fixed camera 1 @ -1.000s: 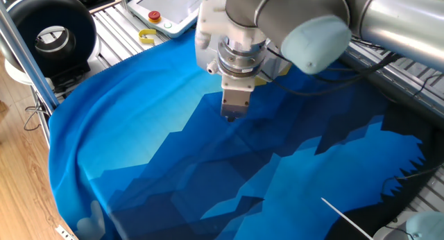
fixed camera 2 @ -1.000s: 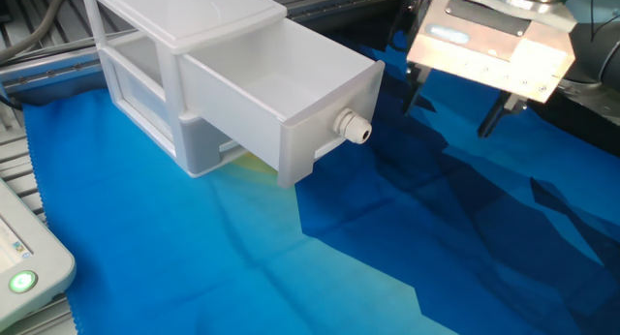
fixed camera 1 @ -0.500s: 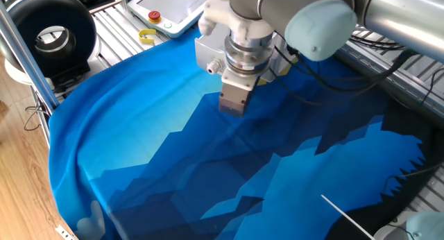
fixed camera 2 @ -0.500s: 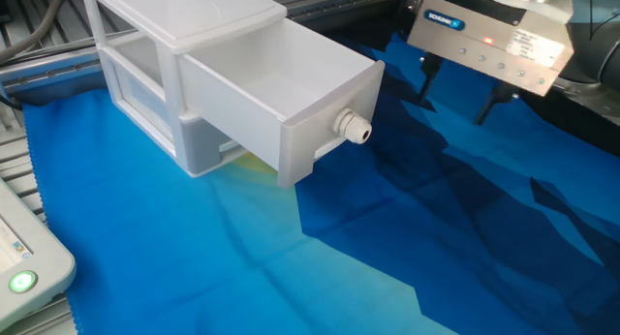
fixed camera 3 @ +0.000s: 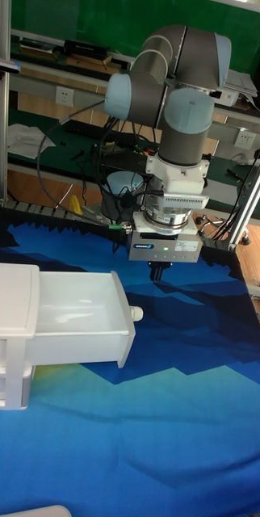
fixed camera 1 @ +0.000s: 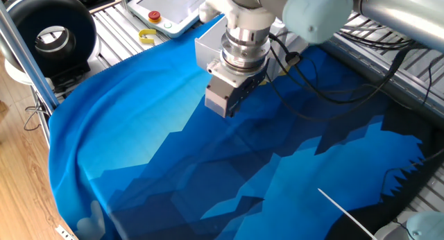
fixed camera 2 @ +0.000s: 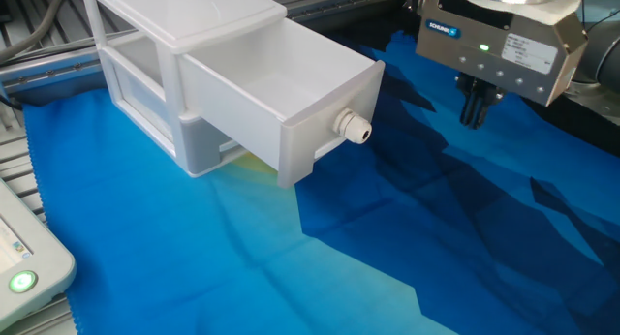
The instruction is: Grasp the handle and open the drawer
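A white plastic drawer [fixed camera 2: 281, 93] stands pulled well out of its boxy cabinet [fixed camera 2: 145, 45] on a blue cloth [fixed camera 2: 320, 267]. Its front face carries the handle [fixed camera 2: 355, 128], which here looks white rather than black, and which points toward four o'clock in the other fixed view. The gripper [fixed camera 2: 473, 110] hangs at about two o'clock from the handle, apart from it and holding nothing, with its dark fingers [fixed camera 3: 157, 275] pressed together. A pendant [fixed camera 1: 170, 7] with a red button [fixed camera 1: 154, 16] lies at the table's far edge.
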Motion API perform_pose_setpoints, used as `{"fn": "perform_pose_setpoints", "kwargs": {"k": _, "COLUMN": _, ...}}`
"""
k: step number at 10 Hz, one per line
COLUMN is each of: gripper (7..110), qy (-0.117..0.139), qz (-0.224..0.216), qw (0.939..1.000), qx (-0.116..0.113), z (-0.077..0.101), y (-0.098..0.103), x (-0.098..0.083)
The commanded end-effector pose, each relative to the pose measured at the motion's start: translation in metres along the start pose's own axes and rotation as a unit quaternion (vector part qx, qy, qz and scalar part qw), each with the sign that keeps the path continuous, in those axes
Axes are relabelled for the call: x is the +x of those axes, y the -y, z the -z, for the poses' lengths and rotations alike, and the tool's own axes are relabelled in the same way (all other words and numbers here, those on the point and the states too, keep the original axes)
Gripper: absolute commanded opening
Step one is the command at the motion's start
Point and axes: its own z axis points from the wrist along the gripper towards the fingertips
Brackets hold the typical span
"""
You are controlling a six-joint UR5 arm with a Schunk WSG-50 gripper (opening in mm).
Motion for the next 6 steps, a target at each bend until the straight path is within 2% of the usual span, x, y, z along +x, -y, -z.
{"fn": "perform_pose_setpoints", "kwargs": {"k": 1, "gripper": 7, "qy": -0.015, "qz": -0.033, "qw": 0.9992, "qx": 0.014, "z": 0.002, "y": 0.01, "x": 0.003}}
{"fn": "perform_pose_setpoints", "kwargs": {"k": 2, "gripper": 7, "qy": 0.005, "qz": -0.024, "qw": 0.999, "qx": 0.037, "z": 0.004, "y": 0.023, "x": -0.004}}
{"fn": "perform_pose_setpoints", "kwargs": {"k": 3, "gripper": 7, "qy": 0.032, "qz": -0.016, "qw": 0.9981, "qx": 0.051, "z": 0.007, "y": 0.029, "x": -0.013}}
{"fn": "perform_pose_setpoints", "kwargs": {"k": 5, "gripper": 7, "qy": 0.072, "qz": -0.014, "qw": 0.9965, "qx": 0.041, "z": 0.01, "y": 0.022, "x": -0.027}}
{"fn": "perform_pose_setpoints", "kwargs": {"k": 6, "gripper": 7, "qy": 0.076, "qz": -0.015, "qw": 0.9962, "qx": 0.039, "z": 0.012, "y": 0.021, "x": -0.025}}
